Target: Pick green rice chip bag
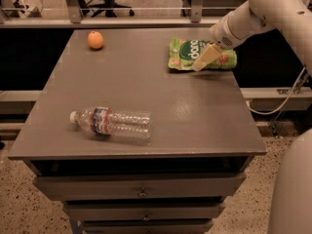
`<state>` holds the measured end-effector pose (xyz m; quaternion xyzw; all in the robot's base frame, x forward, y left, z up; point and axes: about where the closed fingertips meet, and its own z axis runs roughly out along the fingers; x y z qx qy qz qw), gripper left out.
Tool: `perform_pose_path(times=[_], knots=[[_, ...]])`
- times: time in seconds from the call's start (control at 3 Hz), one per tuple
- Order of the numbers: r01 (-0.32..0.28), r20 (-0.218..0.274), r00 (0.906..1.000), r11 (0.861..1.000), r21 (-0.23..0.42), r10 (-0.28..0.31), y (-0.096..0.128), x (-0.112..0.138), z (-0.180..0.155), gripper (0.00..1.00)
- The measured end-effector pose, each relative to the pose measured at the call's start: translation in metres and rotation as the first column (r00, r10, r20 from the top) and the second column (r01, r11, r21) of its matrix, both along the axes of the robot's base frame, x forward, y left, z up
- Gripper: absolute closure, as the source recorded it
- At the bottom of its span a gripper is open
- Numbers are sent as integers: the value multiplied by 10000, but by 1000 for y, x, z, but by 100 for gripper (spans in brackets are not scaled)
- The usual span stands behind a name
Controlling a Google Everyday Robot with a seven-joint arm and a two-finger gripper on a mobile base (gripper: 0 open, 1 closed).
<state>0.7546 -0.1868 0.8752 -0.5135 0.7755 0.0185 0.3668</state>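
Note:
The green rice chip bag (187, 52) lies flat at the far right of the grey table top (146, 89), light green with a dark green round logo and white lettering. My gripper (204, 58) comes in from the upper right on a white arm. Its pale fingers point down and to the left and overlap the right half of the bag. That part of the bag is hidden behind them.
A clear plastic water bottle (112, 122) lies on its side at the front left. An orange (95, 39) sits at the far left corner. Drawers run below the table's front edge. A rail and office chairs stand behind the table.

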Motion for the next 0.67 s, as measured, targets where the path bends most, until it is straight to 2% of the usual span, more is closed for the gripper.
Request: perform_pose_path(times=[0.33,0.67], knots=[[410,-523,9978,9992,0,-410,-7,9,-13,41],[609,-805,9949,9981,-14,-608,-10,10,-17,64]])
